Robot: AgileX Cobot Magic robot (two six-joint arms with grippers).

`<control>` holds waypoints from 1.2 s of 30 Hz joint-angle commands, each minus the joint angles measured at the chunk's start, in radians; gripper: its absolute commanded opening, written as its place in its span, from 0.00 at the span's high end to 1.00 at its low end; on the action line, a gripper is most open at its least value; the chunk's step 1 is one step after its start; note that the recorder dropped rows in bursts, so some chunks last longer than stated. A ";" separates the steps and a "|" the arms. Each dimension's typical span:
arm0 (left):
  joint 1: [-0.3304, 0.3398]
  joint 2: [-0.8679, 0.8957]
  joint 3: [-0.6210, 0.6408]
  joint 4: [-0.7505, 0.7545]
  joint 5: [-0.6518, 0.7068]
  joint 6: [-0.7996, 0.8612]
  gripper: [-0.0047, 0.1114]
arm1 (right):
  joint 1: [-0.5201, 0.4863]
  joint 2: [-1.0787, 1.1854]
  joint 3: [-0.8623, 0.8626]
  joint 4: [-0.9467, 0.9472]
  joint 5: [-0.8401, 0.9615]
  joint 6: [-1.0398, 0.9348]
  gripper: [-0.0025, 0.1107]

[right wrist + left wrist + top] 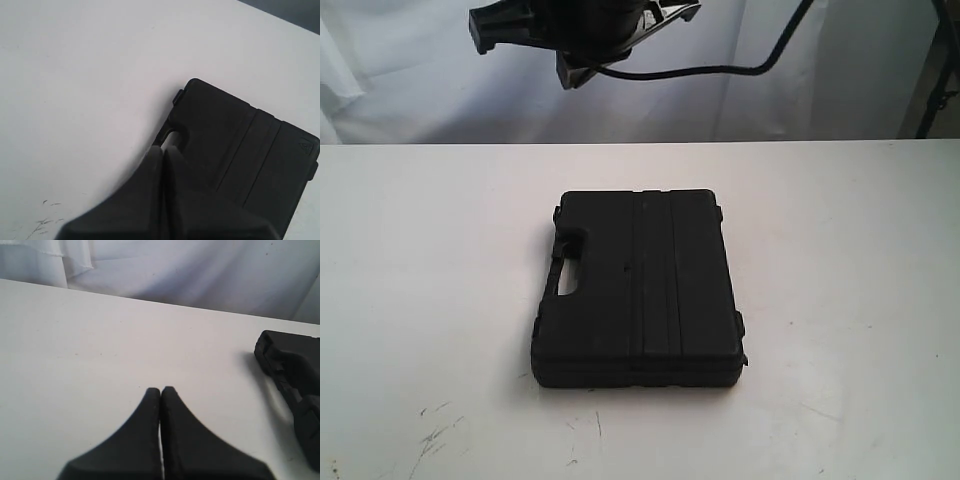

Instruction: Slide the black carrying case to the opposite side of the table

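Black carrying case (240, 150) lies below the closed right gripper (164, 148).

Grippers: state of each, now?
Left gripper: closed, empty, over bare table.
Right gripper: closed, empty, aimed at black carrying case.

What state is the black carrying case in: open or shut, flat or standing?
Shut and lying flat. The black carrying case rests broad side down on the table, its two halves closed together; no contents show.
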 commanded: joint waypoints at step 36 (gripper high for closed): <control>-0.004 -0.004 0.005 -0.004 -0.009 -0.002 0.96 | -0.561 -1.223 1.505 0.047 -0.728 -0.023 0.98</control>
